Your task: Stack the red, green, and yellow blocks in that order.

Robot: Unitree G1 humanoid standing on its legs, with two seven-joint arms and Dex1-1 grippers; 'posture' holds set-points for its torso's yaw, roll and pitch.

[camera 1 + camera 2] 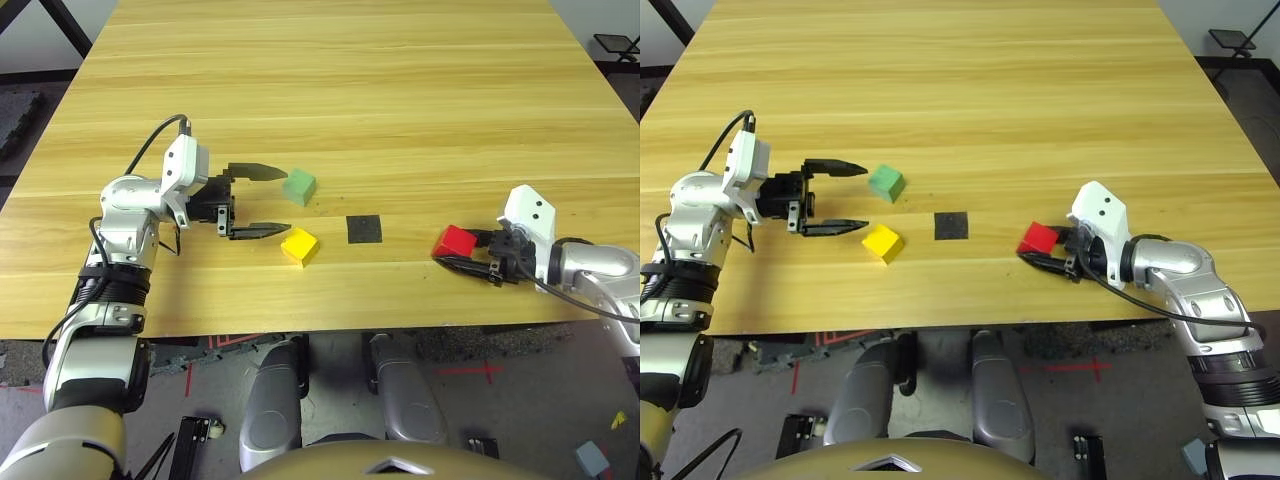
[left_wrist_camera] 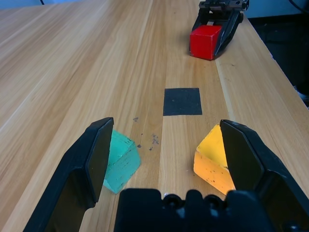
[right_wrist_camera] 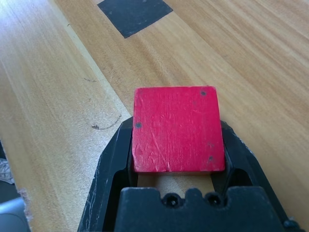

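My right gripper [image 1: 452,252] is shut on the red block [image 3: 175,128], its two black fingers [image 3: 112,159] pressing on opposite sides, low over the table's front right. The green block [image 1: 299,186] and the yellow block [image 1: 299,245] lie on the table left of centre, a small gap between them. My left gripper [image 1: 287,200] is open just left of the pair. Its far fingertip nears the green block [image 2: 120,162] and its near fingertip nears the yellow block [image 2: 212,162]; nothing is between its fingers.
A flat black square patch [image 1: 364,229] lies on the wooden table [image 1: 330,90] between the yellow block and the red block. The table's front edge runs close in front of both grippers. The far half of the table is bare wood.
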